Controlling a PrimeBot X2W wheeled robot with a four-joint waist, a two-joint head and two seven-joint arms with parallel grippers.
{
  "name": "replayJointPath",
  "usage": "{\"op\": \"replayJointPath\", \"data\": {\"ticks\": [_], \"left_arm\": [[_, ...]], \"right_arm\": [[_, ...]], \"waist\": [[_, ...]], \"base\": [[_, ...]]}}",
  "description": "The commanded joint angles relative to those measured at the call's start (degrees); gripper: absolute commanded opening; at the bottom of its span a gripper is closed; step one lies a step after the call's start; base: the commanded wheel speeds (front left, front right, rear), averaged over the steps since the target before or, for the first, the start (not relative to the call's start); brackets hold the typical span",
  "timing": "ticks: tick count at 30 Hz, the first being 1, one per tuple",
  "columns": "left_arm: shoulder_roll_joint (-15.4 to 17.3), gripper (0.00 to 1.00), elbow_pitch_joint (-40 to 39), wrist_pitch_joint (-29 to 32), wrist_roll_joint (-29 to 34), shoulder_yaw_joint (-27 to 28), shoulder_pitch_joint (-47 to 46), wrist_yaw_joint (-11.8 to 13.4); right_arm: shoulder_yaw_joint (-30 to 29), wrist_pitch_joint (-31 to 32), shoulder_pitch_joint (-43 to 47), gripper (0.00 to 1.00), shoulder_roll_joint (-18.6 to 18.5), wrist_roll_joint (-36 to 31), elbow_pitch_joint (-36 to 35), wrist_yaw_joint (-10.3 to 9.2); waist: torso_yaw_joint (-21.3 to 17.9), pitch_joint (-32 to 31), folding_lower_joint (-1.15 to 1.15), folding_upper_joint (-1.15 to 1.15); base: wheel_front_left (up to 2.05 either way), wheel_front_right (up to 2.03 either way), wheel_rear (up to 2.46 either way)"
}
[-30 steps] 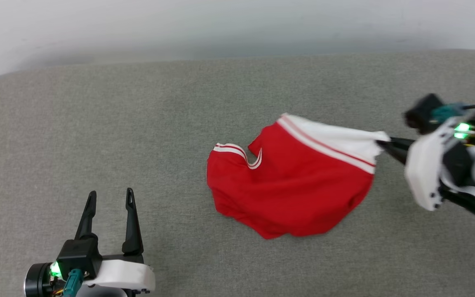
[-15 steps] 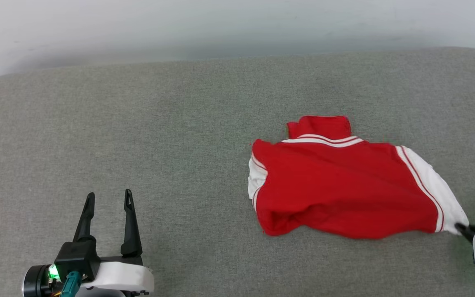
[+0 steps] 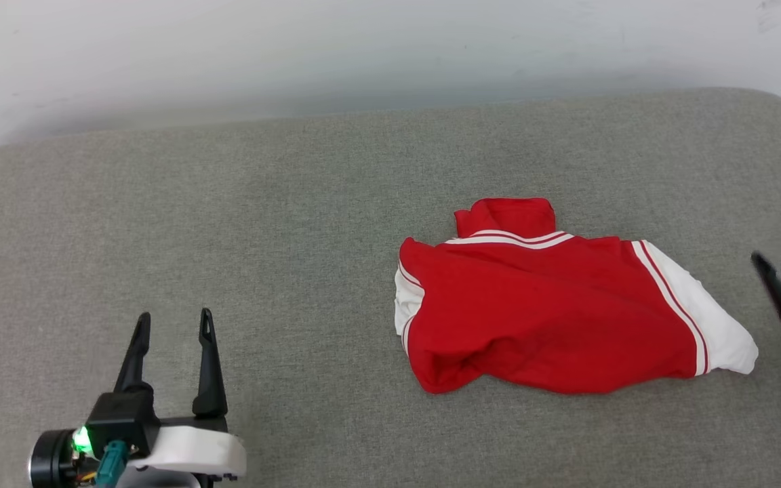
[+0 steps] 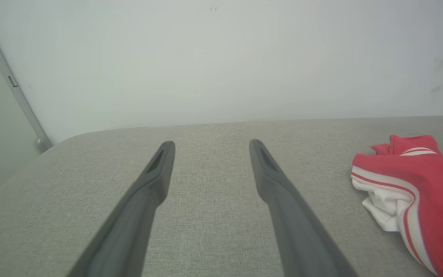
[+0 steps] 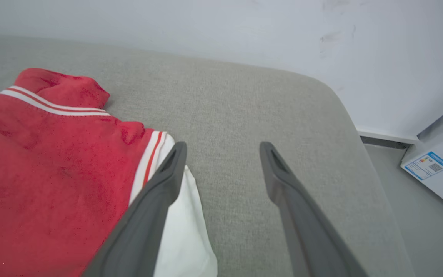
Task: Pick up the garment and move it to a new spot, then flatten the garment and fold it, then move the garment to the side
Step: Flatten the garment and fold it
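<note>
A grey-green woven surface [image 3: 228,203], perhaps a padded bench or mattress, has its far edge against a pale wall [image 3: 363,54]. A red garment [image 3: 546,318] lies rumpled on it, well clear of the wall, one stripe-trimmed edge toward the wall.

Red jersey shirt [image 3: 546,312] lying rumpled on a grey padded surface [image 3: 228,237].
It sits on the surface's right half, well in from the far edge and closer to the right edge than to the left. The red body is bunched and creased, with its near hem curling under. One white short sleeve, edged with red-and-white striped trim, spreads toward the surface's right edge. The other white sleeve is tucked in on the side facing the surface's middle. A red flap rises above a white-striped band toward the far edge.
</note>
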Motion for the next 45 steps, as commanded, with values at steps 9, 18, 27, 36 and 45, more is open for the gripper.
{"op": "replayJointPath", "data": {"ticks": [9,18,27,36,45], "left_arm": [[2.5,1.00,-0.8,-0.2,1.0,1.5,-5.6,-3.4],[7.1,1.00,3.1,-0.1,1.2,-1.7,-16.4,-8.7],[14.2,1.00,5.9,12.7,-3.9,-14.0,-30.6,-10.8],[25.9,1.00,3.9,35.0,-22.8,-35.7,-44.1,-10.9],[31.8,1.00,1.9,52.0,-37.7,-57.6,-58.6,-10.9]], "right_arm": [[-30.8,-3.2,4.5,1.00,12.3,-25.2,-16.3,-0.04],[-43.6,-3.2,16.2,1.00,26.1,-39.5,-37.7,-0.04],[-45.3,-3.3,20.7,1.00,31.7,-42.7,-46.2,-0.04],[-44.5,-3.3,20.9,1.00,33.3,-43.8,-48.7,-0.04],[-41.9,-3.3,17.6,1.00,33.5,-45.0,-49.0,-0.04]], "waist": [[-0.8,0.6,0.00,0.00],[-0.5,2.0,0.00,0.00],[-1.6,3.7,0.00,0.00],[-3.6,6.6,0.00,0.00],[-6.2,11.1,0.00,0.00]], "base": [[0.00,0.00,0.00],[0.00,0.00,0.00],[0.00,0.00,0.00],[0.00,0.00,0.00],[0.00,0.00,0.00]]}}
